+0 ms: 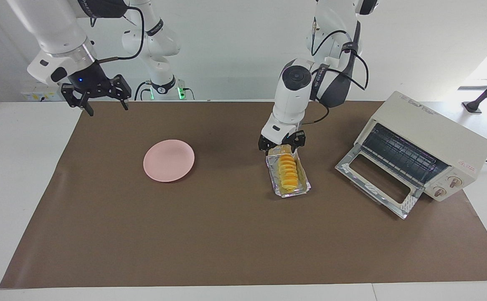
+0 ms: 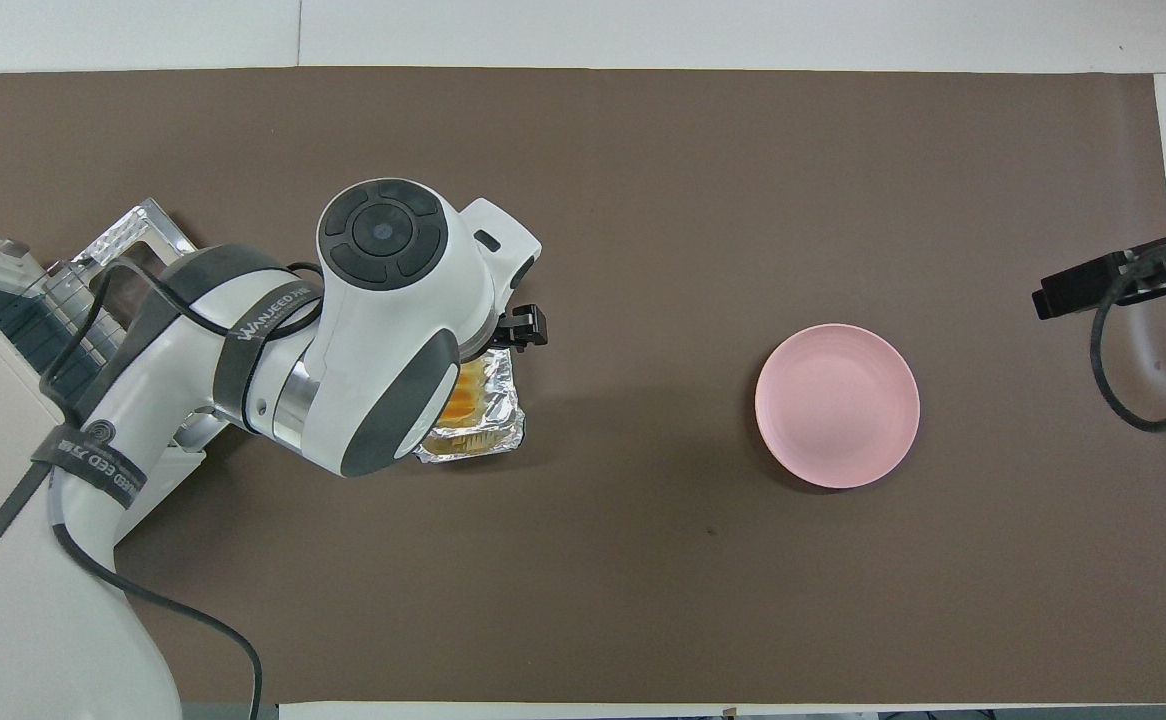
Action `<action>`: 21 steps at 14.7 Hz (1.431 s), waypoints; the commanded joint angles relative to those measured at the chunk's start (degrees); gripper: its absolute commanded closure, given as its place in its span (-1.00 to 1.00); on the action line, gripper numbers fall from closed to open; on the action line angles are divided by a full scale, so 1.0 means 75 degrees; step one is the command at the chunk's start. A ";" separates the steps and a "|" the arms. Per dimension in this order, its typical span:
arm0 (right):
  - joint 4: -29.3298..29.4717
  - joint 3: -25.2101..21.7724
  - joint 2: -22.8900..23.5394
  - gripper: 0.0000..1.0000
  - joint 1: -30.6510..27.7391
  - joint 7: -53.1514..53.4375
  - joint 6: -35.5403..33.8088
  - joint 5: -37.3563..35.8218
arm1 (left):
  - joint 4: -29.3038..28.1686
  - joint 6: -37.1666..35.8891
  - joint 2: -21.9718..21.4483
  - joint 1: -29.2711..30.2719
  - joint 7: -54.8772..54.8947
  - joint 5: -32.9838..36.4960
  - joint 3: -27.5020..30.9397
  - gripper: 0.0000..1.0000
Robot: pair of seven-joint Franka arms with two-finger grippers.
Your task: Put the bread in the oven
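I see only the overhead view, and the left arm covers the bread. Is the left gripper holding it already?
Observer: No. The left gripper is raised above the middle of the foil tray, jaws open; the bread lies in the tray.
Operator: Is the oven door open?
Observer: Yes, the oven's glass door hangs fully open.
Operator: And the right gripper?
Observer: The right gripper waits raised over the mat's edge at the right arm's end, jaws open, empty.

Bright, even light, sharp focus, soft shadows on the brown mat (image 1: 235, 234) (window glare at one edge).
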 commanded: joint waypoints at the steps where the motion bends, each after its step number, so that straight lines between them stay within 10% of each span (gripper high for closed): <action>1: -0.0419 0.0010 -0.0140 -1.00 -0.0010 0.0165 0.0478 0.0003 | 0.0047 0.0315 0.0478 -0.0336 -0.0308 -0.0046 0.0150 -1.00; 11: -0.0361 0.0010 -0.0140 -1.00 -0.0080 0.0177 0.0420 0.0026 | 0.0072 0.0830 0.1066 -0.0419 -0.0485 0.0387 0.0150 -0.92; 21: -0.0361 0.0010 -0.0151 -1.00 -0.0104 0.0177 0.0408 0.0026 | -0.0010 0.0983 0.1172 -0.0419 -0.0485 0.0598 0.0138 0.53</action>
